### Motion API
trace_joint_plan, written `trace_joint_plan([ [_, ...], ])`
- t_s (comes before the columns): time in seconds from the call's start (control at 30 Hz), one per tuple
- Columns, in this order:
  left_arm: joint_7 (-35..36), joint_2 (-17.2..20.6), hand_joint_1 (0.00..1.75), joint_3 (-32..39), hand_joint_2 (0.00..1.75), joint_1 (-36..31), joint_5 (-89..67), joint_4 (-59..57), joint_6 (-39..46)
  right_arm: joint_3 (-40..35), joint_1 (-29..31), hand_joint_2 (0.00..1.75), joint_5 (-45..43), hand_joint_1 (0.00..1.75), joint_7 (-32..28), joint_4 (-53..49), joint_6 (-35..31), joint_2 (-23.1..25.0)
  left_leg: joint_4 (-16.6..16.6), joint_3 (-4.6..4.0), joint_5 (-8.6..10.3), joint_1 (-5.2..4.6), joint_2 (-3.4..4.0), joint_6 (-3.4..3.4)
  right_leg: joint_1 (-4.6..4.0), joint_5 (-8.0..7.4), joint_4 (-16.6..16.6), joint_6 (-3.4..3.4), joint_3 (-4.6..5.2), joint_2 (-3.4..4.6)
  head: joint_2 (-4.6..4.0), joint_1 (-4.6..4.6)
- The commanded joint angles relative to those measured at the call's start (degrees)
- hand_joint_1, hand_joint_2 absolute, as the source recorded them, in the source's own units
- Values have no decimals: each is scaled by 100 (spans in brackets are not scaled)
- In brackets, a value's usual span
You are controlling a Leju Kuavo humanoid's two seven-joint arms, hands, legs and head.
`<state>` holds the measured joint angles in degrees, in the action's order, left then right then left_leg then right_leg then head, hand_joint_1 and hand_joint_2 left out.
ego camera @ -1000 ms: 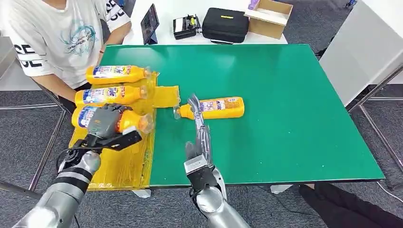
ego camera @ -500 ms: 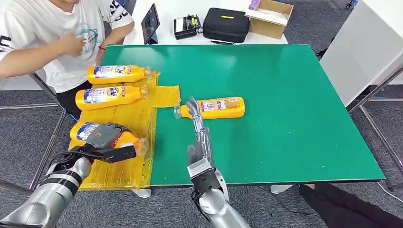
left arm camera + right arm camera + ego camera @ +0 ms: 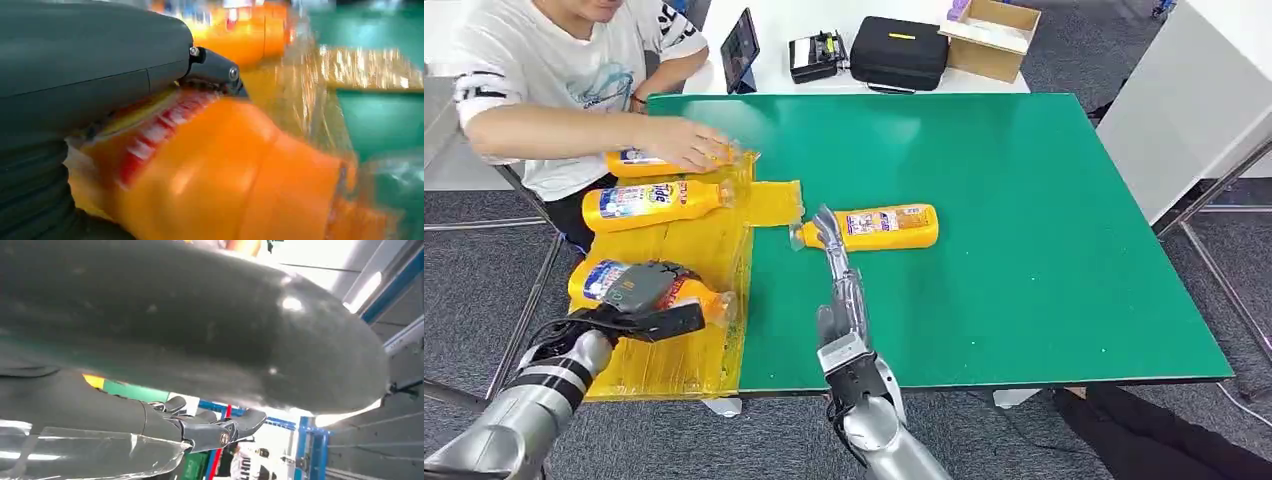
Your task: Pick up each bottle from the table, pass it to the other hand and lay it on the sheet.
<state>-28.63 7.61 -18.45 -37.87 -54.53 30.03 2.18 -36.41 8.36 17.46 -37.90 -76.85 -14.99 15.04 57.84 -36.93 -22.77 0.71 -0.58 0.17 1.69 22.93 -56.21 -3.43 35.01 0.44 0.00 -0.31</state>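
At the lower left of the head view, the left hand [image 3: 646,290] is wrapped around a yellow bottle [image 3: 604,281]. The held bottle lies on its side on the yellow sheet [image 3: 689,350], near the sheet's close end. In the left wrist view, the same bottle [image 3: 225,175] looks big and orange, and the thumb [image 3: 90,75] lies over the top of it.

In the lower middle of the head view, the right hand [image 3: 839,275] reaches forward over the green table [image 3: 1044,250]. Its fingers are out straight and it holds nothing. The fingertips [image 3: 827,222] are just beside the neck of a lone bottle [image 3: 879,227]. That bottle lies on its side on the green table, right of the sheet, near the middle of the frame.

Farther up on the left, a middle bottle [image 3: 649,201] lies on its side across the sheet. Behind it lies a far bottle [image 3: 634,158], at the sheet's far end. A person's hand [image 3: 686,145] rests on top of that far bottle. The person sits at the upper left of the frame.

At the top of the frame, past the green table, a white table holds a tablet [image 3: 740,45], a black case [image 3: 898,52] and a cardboard box [image 3: 990,38].
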Motion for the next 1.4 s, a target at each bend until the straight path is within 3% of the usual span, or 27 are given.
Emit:
trace_joint_plan([
  [0.03, -512, 150, 0, -48, 0, 285, 889, -162, -1003, -226, 321, 0, -7, 0, 18, 836, 208, -73, -11, 44, -14, 2, 22, 3, -6, 7, 15, 18, -41, 14, 0, 0],
  [0.27, -838, 467, 0, -320, 0, 484, 1506, -86, -1715, -246, 436, 0, -40, 0, -3, 1124, 367, -49, -13, 42, -8, -2, 5, 2, -1, 3, 13, 15, -42, 15, 0, 2],
  [0.53, -924, 516, 0, -293, 0, 554, 1975, -41, -2045, -287, 475, 0, -35, 0, -24, 1256, 424, -29, -16, 93, -18, 8, 20, -1, -15, 6, 21, 37, -90, 24, 0, 2],
  [0.6, -941, 123, 0, 203, 0, 736, 2398, 177, -1513, -277, 425, 0, -8, 0, -20, 1238, 400, -28, -15, 92, -13, 3, 6, -1, -8, 6, 16, 26, -90, 14, 0, 2],
  [0.77, -836, -22, 0, 353, 0, 769, 2504, 265, -1323, -279, 406, 0, 14, 0, -4, 1215, 384, -32, -12, 92, -11, 4, -16, -2, -9, 10, 17, 25, -96, -7, 0, 0],
  [0.93, -760, -1170, 0, 2214, 0, 1134, 3589, 1825, 732, -411, 353, 0, 282, 0, 228, 1165, 317, -14, -6, 73, -4, 1, -49, 0, -4, 14, 12, 15, -86, -35, 0, 2],
  [0.97, -751, -1271, 0, 2426, 175, 1146, 3763, 2061, 897, -454, 370, 0, 359, 0, 263, 1194, 282, -21, -5, 75, -7, 2, -41, 1, -6, 14, 12, 20, -85, -30, 0, 0],
  [1.03, -815, -1376, 0, 2765, 175, 1103, 4012, 2351, 1253, -495, 420, 0, 525, 0, 346, 1259, 172, -75, 3, 57, -7, 7, -40, -1, -9, 10, 9, 15, -64, -28, 0, 2],
  [1.23, -807, -1334, 0, 2792, 175, 1128, 4045, 2352, 1205, -474, 448, 0, 517, 0, 344, 1279, 211, -101, -3, 54, -10, 3, -16, -1, -7, 9, 10, 16, -58, -5, 0, 2],
  [1.27, -959, -1418, 0, 2955, 175, 1125, 4252, 2394, 1245, -507, 478, 175, 635, 0, 426, 1296, 131, -125, -1, 75, -24, 9, -8, 0, -16, 20, 11, 31, -80, -4, 0, 2],
  [1.4, -1136, -1531, 0, 3230, 175, 1468, 4756, 3199, 1472, -287, 731, 175, 996, 0, 1019, 1263, 36, -464, 0, 45, -8, 6, -19, 2, -11, 9, 11, 17, -49, -10, 0, 2],
])
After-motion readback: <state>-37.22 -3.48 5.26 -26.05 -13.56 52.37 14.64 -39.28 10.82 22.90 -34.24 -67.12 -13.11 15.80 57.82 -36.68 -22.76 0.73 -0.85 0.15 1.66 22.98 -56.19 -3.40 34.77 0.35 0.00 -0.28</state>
